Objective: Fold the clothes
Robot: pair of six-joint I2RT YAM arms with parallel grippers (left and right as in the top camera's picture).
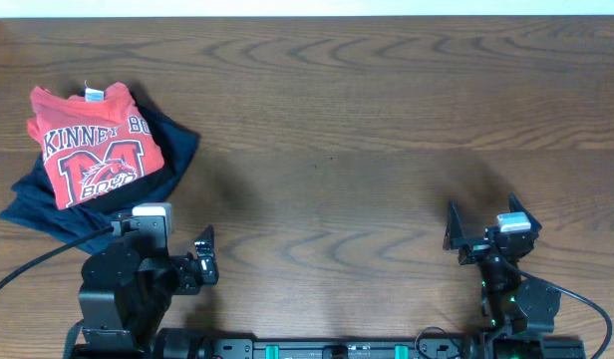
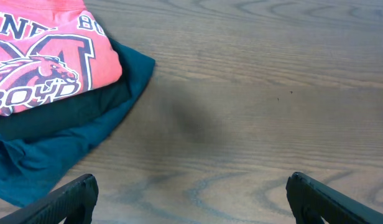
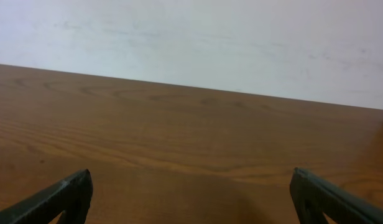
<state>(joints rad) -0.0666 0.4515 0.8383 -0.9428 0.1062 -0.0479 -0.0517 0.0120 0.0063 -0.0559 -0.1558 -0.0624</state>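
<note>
The red T-shirt [image 1: 93, 145] lies at the far left of the desk [image 1: 367, 120], chest print facing up and its white neck tag [image 1: 92, 96] at the far end. It sits as a compact, roughly rectangular bundle on a dark blue garment [image 1: 177, 150], which spreads out beneath it and shows along its right and near edges. The shirt's long axis runs from far to near, collar away from the robot, tilted a little so the hem end swings toward the right.

From the left fingers [image 2: 73, 199] the shirt lies farther out and to the left. In the left wrist view it fills only the upper left corner, while the fingers face bare wood to the right of the pile. These fingers stand wide apart with nothing between them. The left arm is plainly the nearer one, its base just near of the dark garment's edge.

The right fingers [image 3: 70, 193] are also spread apart and empty, looking over empty wood toward the far wall. They sit at the near right, well apart from the pile, with most of the desk's width between.

Any reach for the shirt would likely fall to the left arm, turning left and extending outward; catching the garment underneath is the risk.
</note>
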